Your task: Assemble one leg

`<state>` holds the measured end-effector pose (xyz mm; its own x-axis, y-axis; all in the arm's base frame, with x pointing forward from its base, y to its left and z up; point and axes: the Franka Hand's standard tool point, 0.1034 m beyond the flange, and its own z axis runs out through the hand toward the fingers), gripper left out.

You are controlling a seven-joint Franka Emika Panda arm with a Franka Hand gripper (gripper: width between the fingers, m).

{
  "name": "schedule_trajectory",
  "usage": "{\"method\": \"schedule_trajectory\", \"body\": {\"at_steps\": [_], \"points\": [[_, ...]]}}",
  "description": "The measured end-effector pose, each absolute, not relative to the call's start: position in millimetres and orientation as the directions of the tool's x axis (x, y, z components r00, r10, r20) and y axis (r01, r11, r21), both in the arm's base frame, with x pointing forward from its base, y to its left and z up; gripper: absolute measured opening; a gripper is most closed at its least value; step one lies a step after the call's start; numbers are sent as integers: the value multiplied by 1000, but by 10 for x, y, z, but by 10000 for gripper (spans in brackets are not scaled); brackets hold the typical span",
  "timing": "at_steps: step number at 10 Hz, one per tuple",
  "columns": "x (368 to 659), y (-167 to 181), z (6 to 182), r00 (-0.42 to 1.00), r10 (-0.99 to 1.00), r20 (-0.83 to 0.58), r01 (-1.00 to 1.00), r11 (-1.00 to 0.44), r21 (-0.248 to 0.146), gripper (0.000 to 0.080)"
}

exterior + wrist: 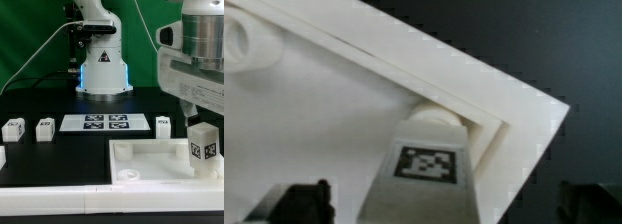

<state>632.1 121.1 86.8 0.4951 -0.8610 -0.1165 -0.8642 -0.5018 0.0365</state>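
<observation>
One leg (203, 146), a small white block with a marker tag, stands upright in the corner of the large white tray-like piece (140, 158) at the exterior view's right. In the wrist view the leg (432, 150) sits in that corner of the tray (331, 110). My gripper (197, 110) hangs just above the leg. In the wrist view its fingers (303, 203) are spread wide on either side of the leg without touching it, so the gripper (446, 206) is open and empty. Three more legs lie on the table: two at the left (13, 128) (44, 128) and one at the right (163, 125).
The marker board (95, 123) lies flat in the middle, in front of the robot base (103, 72). A small white part (2, 156) shows at the exterior view's left edge. Cables run behind the base.
</observation>
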Motion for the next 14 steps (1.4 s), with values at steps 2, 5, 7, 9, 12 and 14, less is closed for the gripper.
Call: {"method": "schedule_trajectory", "body": {"at_steps": [2,5,7,9,12,14], "points": [[6298,1142,859,716,-685,-132,-690,-724,14,648],[6291,1127,855,922,-363,-131,-370,-928,-34,649],[6295,1107,855,977,-177,-122,-185,-981,-58,649],[6304,1076,858,993,53,-104,44,-995,-85,649],[6313,1053,861,946,316,-76,307,-945,-109,649],[6310,1053,858,945,319,-76,310,-944,-109,522]]}}
